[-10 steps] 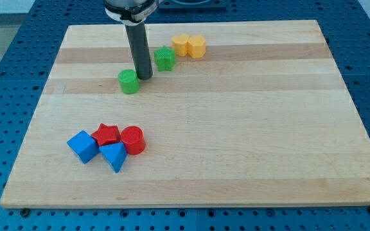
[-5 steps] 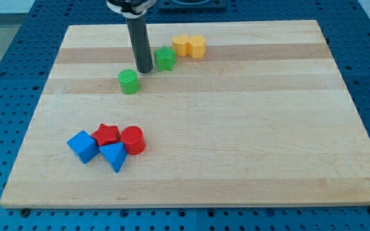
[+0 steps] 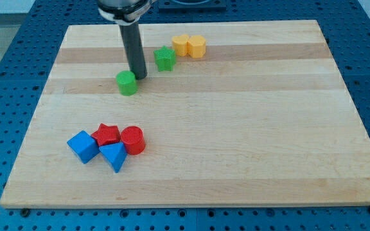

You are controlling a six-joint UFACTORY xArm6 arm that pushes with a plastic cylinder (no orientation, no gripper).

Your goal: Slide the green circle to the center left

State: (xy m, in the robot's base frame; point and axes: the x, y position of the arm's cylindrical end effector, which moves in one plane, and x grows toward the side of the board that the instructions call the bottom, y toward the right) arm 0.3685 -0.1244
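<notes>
The green circle [image 3: 127, 83] sits on the wooden board [image 3: 236, 128] in the upper left part. My tip [image 3: 138, 76] is just to the circle's upper right, touching or almost touching its edge. The dark rod rises from there to the view's top. A green star [image 3: 165, 58] lies to the right of the rod, apart from it.
Two yellow blocks [image 3: 189, 46] sit side by side right of the green star. At the lower left a blue cube [image 3: 82, 146], a red star [image 3: 106, 135], a red circle [image 3: 133, 140] and a blue triangle [image 3: 114, 156] are clustered together.
My tip pulled up and away from the green circle, then came back down-left against its upper right edge. The circle has shifted slightly to the left.
</notes>
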